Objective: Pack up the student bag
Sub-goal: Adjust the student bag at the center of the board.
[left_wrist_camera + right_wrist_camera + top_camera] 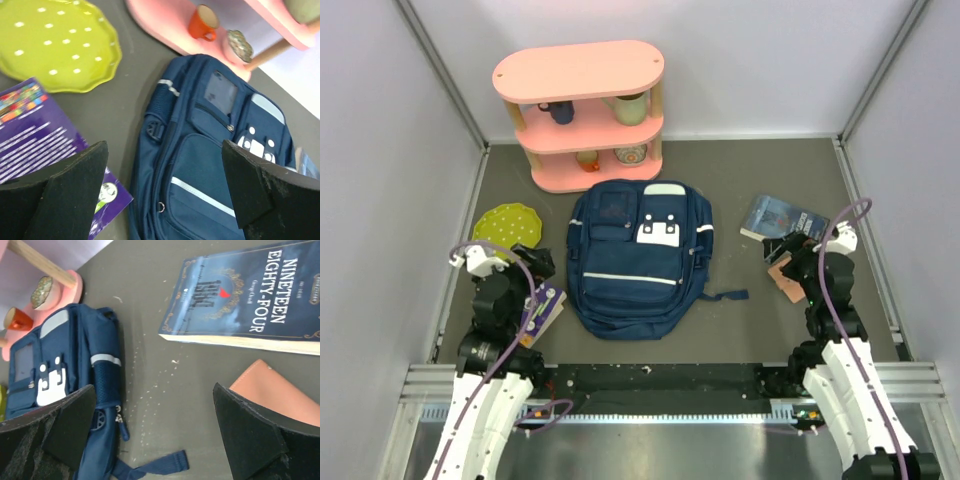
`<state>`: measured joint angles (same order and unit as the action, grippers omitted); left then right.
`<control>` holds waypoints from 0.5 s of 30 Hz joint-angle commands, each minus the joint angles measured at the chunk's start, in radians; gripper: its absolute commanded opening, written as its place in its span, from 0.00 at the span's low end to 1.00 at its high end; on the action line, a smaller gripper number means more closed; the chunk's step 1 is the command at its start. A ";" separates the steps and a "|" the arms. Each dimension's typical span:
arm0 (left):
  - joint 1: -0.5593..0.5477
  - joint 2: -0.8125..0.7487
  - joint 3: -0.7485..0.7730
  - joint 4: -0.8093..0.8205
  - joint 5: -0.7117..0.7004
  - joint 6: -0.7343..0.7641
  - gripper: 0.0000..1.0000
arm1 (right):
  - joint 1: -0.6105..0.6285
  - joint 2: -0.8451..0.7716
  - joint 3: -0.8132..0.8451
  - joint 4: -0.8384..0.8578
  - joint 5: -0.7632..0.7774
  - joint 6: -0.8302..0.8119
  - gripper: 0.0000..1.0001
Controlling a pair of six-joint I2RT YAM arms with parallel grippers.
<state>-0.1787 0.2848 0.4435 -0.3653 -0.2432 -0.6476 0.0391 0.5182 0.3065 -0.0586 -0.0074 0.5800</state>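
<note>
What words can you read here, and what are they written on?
"NINETEEN EIGHTY-FOUR": on the cover of the dark blue book.
Smaller print on that cover: too small to read.
White lines of print on the purple booklet: too blurred to read.
No words show on the backpack.

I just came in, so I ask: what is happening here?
Two robot arms are set to pack the student bag, which lies flat, front up, in the middle of the table. Nothing is held yet: the left jaws and the right jaws stand open. A purple book lies by the left arm, a dark blue novel and a salmon flat item by the right.
</note>
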 commanded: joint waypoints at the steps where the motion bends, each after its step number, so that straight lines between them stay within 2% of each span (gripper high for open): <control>1: -0.001 -0.018 0.127 -0.222 -0.176 -0.124 0.99 | 0.007 0.008 0.131 0.011 -0.097 0.026 0.99; 3: -0.001 -0.032 0.150 -0.288 -0.150 -0.086 0.99 | 0.007 0.028 0.108 0.105 -0.176 0.023 0.99; 6: -0.001 -0.065 0.187 -0.436 -0.200 -0.194 0.98 | 0.005 0.074 0.049 0.242 -0.259 0.066 0.99; 8: -0.001 -0.102 0.187 -0.445 -0.182 -0.199 0.98 | 0.007 0.134 0.046 0.275 -0.290 0.096 0.99; 11: -0.001 -0.196 0.164 -0.387 -0.101 -0.126 0.98 | 0.005 0.232 0.109 0.232 -0.316 0.069 0.99; 15: -0.001 -0.304 0.141 -0.292 0.019 -0.069 0.98 | 0.007 0.347 0.223 0.062 -0.350 0.001 0.99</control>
<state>-0.1787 0.0601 0.6018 -0.7395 -0.3515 -0.7815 0.0391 0.7860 0.4046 0.0845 -0.2859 0.6361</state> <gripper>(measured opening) 0.985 0.987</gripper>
